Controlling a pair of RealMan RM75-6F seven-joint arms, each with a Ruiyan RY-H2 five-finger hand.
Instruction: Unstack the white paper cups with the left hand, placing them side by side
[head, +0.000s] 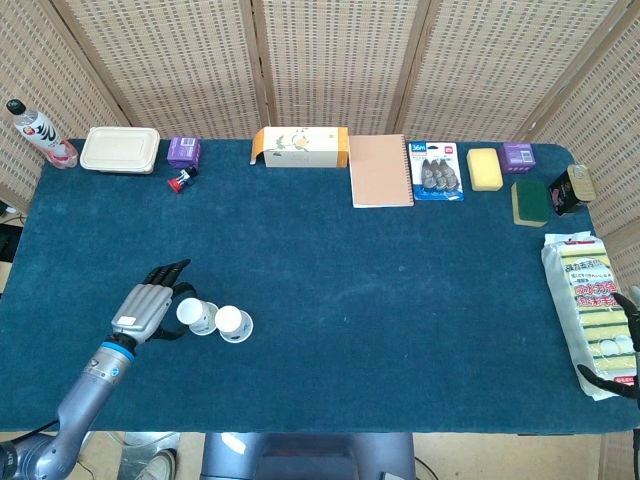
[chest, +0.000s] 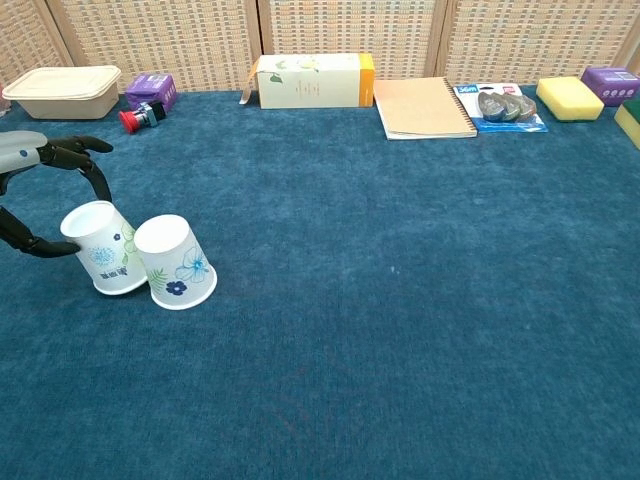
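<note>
I have the left hand (head: 148, 307) curled around one tilted paper cup (chest: 104, 248) at the table's (head: 350, 300) near-left — second cup (chest: 176, 261) touching beside it; right hand (head: 625, 345) at the right edge, can't tell its state

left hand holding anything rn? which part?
The left hand holds the nearer paper cup by its upper end, fingers on either side; the cup tilts against the other cup. The right hand holds nothing visible.
</note>
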